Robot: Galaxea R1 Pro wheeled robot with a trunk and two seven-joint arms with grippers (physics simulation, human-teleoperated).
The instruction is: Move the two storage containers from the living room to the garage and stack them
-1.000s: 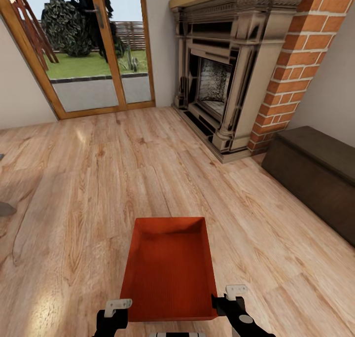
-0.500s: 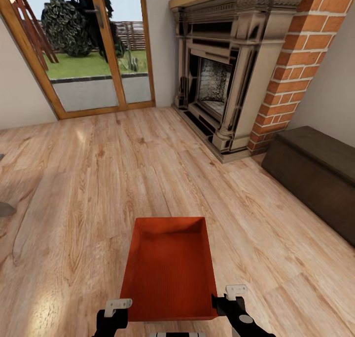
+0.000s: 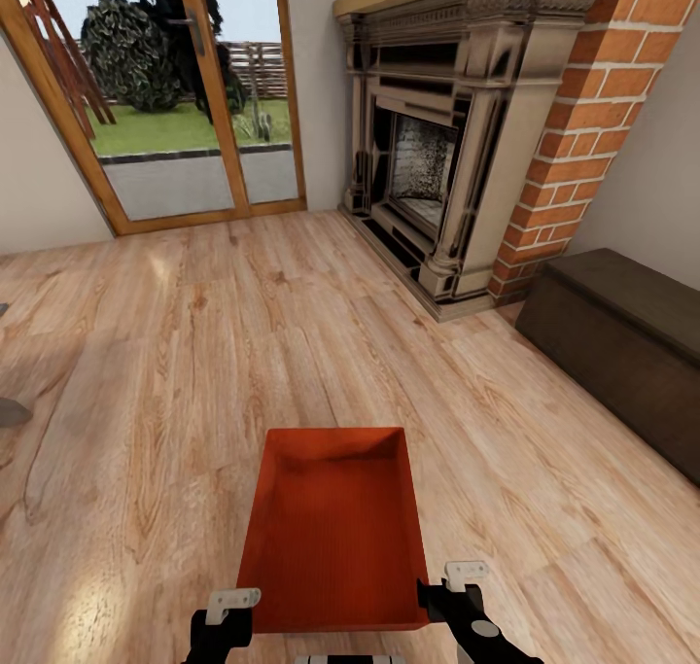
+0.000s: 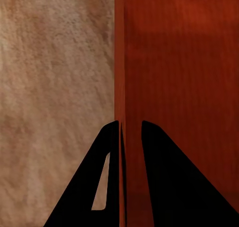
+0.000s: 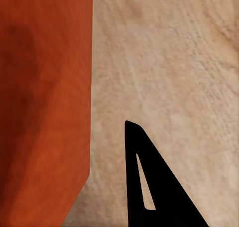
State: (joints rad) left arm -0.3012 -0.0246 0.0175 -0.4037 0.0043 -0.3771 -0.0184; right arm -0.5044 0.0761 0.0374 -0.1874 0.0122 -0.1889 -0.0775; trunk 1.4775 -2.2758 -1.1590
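Note:
One orange-red storage container (image 3: 335, 533) hangs low in the head view, over the living room's wood-plank floor (image 3: 194, 353), open top up and empty. My left gripper (image 3: 239, 613) is at its near left corner, and my right gripper (image 3: 435, 594) is at its near right corner. In the left wrist view the left gripper (image 4: 130, 123) has its two black fingers on either side of the container's thin wall (image 4: 122, 62), shut on it. The right wrist view shows one black finger (image 5: 144, 177) just outside the container wall (image 5: 45, 112); the other finger is hidden behind it.
A stone fireplace (image 3: 437, 158) with a red-brick column (image 3: 583, 129) stands ahead on the right, and a dark wooden chest (image 3: 622, 343) sits along the right wall. Glass doors (image 3: 185, 110) to a garden are ahead on the left. A grey object (image 3: 10, 411) pokes in at the left edge.

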